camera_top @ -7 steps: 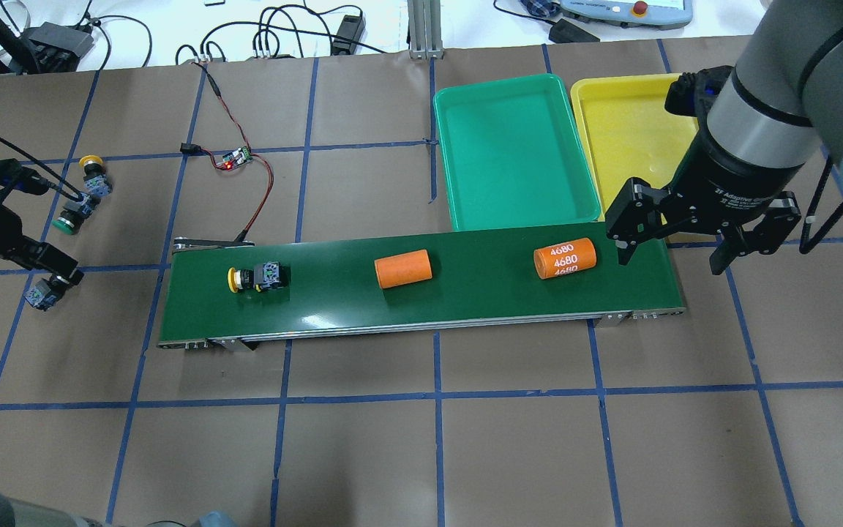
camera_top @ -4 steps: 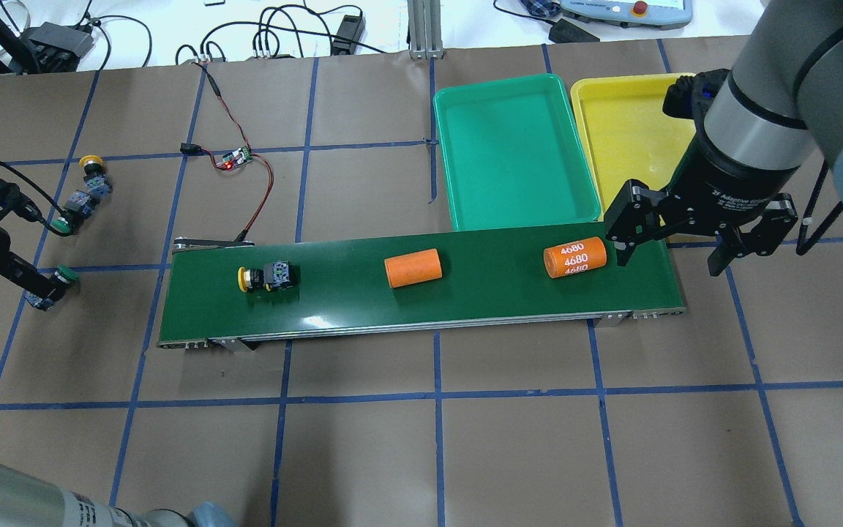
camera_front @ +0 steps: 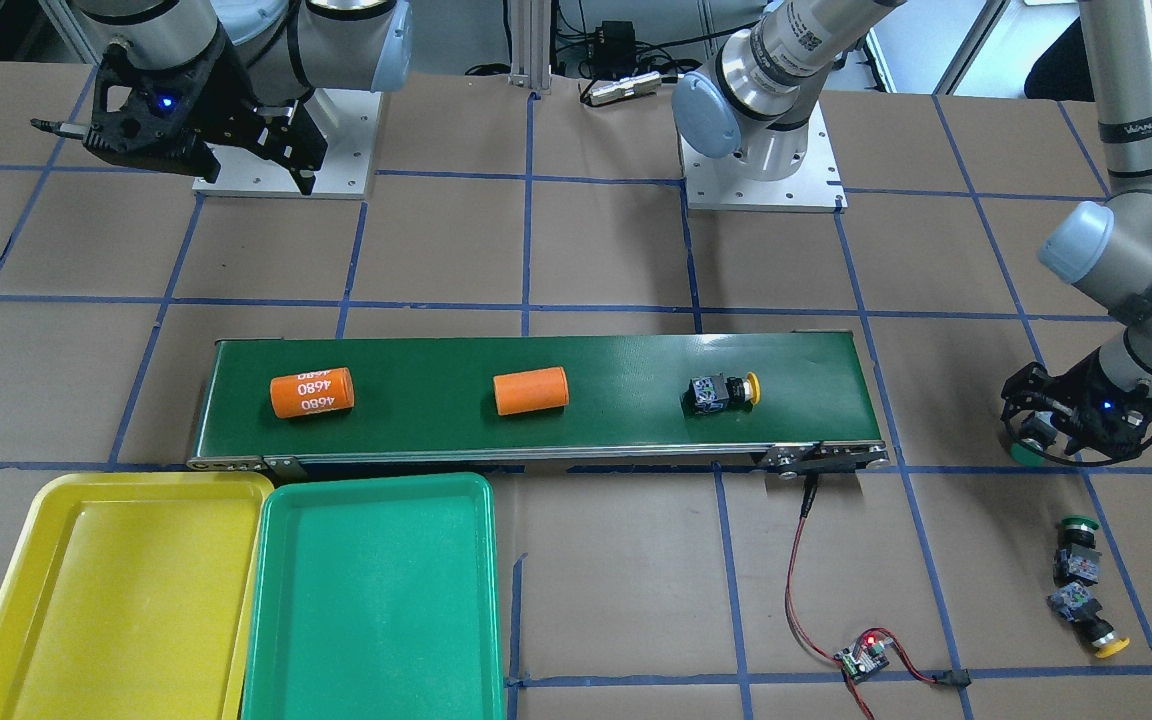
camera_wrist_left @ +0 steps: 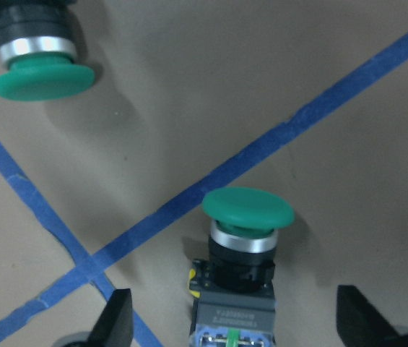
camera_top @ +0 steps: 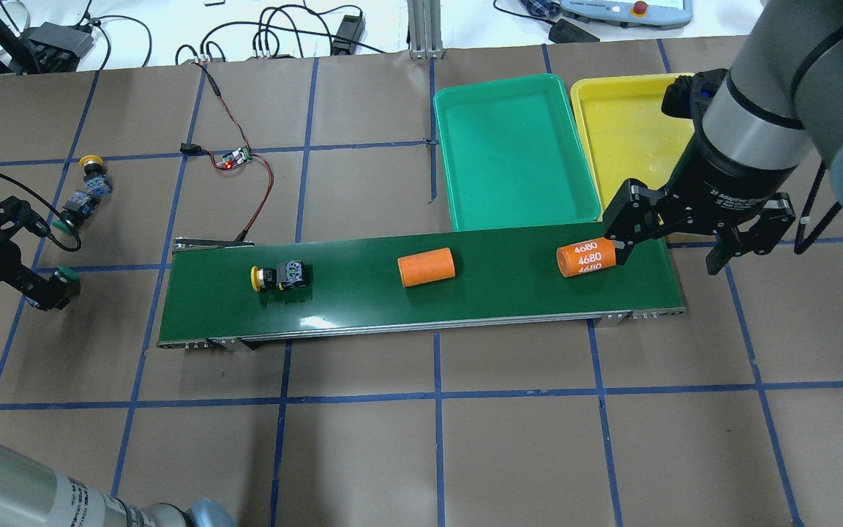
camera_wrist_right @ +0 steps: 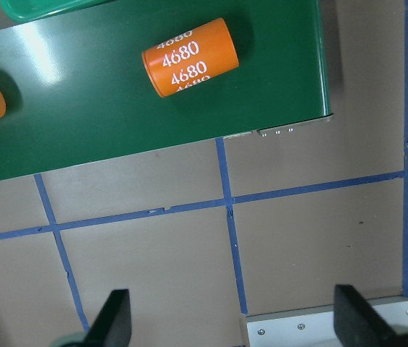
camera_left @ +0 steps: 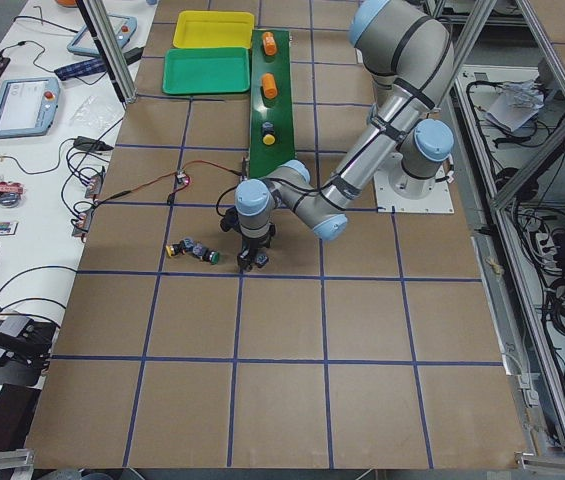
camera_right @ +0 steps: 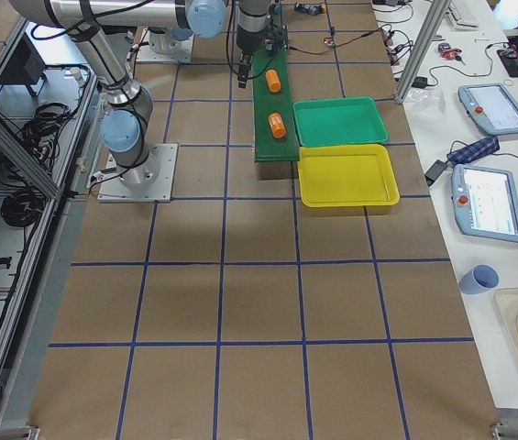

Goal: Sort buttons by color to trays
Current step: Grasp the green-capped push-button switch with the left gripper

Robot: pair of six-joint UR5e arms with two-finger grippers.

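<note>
My left gripper is open and straddles a green button that lies on the table left of the belt; its fingers stand clear of the button's body. A second green button and a yellow button lie just beyond it. Another yellow button lies on the dark-green conveyor belt. My right gripper is open and empty above the belt's right end. The green tray and the yellow tray stand behind the belt, both empty.
Two orange cylinders lie on the belt: a plain one in the middle and one marked 4680 beside my right gripper's finger. A small circuit board with red wires lies behind the belt's left end.
The belt has carried the yellow button and both cylinders to the right. My left gripper has come down over the green button, whose cap now shows. The right gripper has hardly moved.
</note>
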